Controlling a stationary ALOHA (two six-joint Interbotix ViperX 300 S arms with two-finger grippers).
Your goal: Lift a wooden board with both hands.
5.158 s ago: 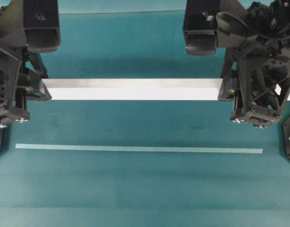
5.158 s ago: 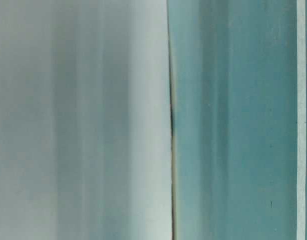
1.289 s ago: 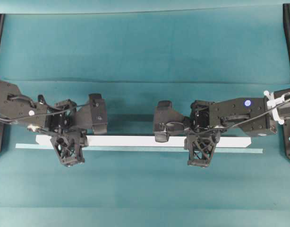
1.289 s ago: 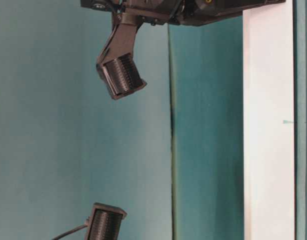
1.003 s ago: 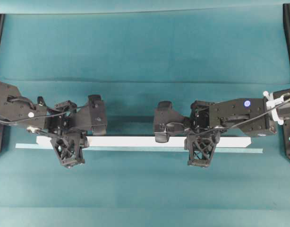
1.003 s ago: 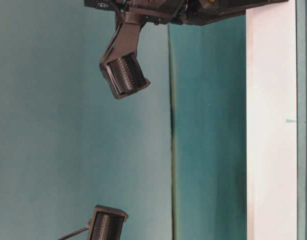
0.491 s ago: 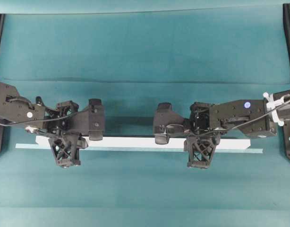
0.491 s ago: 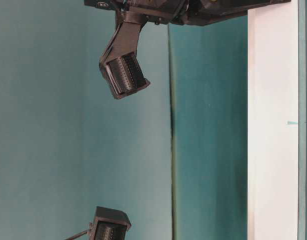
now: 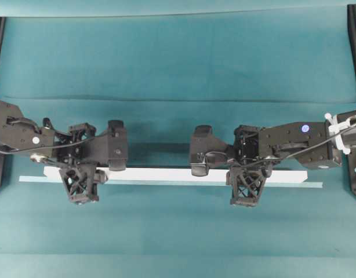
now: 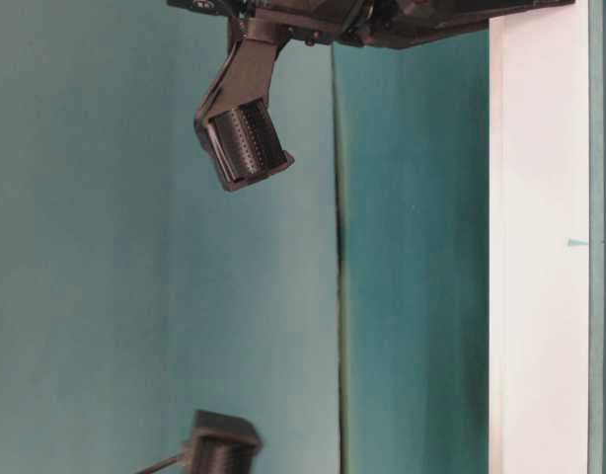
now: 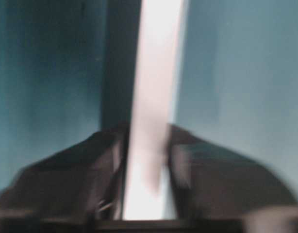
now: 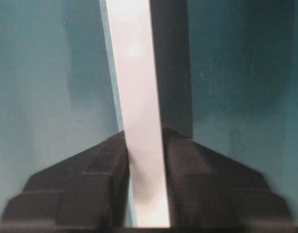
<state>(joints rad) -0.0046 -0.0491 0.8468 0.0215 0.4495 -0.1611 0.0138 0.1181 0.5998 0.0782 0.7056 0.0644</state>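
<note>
Wooden board (image 9: 166,174), long, narrow, bright white, is lying across the frame's lower middle; we are straddling it, left gripper (image 9: 79,180) and right gripper (image 9: 246,184), grip uncertain.

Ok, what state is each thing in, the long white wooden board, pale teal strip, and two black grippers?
Long white wooden board: level, between both grippers' fingers, casting a shadow.
Left gripper: fingers flank the board; grip unclear, view blurred.
Right gripper: fingers flank the board; grip unclear.
Pale teal strip: lying flat beside the board.
</note>
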